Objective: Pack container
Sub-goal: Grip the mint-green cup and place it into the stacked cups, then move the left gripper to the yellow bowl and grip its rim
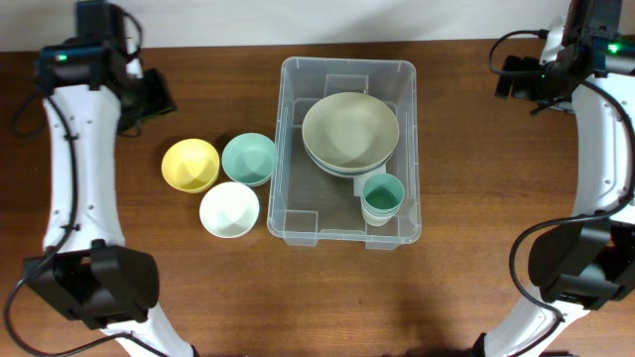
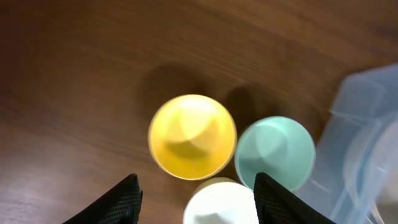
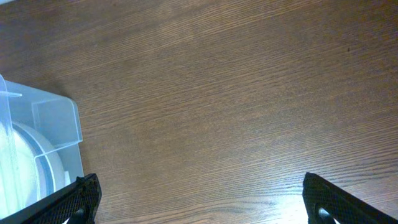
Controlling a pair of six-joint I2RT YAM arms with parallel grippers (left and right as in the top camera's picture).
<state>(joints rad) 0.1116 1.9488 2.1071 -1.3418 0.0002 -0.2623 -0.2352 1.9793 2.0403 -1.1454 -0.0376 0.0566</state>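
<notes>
Overhead view: the container [image 1: 288, 149], a clear rectangular tub, is sitting at the middle of the wooden table [image 1: 446, 297], its long axis running from the far edge toward the near edge. Stacked grey-green bowls [image 1: 349, 129] and teal cups [image 1: 382, 195] are already resting inside it. Three small bowls are waiting just beside its left wall: a yellow bowl [image 1: 190, 165], a mint bowl [image 1: 248, 159] and a white bowl [image 1: 229, 209]. The left arm [image 1: 74, 149] is standing much nearer to them than the right arm [image 1: 605, 149].

Left wrist view: the left gripper [image 2: 196, 186] is hovering over the three bowls with its jaws partly open and holding nothing. The yellow bowl is lying just ahead of the jaws, the white bowl between the fingers, and the mint bowl and the container's corner off to the side.

Right wrist view: the right gripper [image 3: 199, 199] is looking down on bare wood, jaws wide and empty. Only a corner of the container is showing, at the left edge, right beside the left finger.

The left arm seems better placed to pick up a bowl.
</notes>
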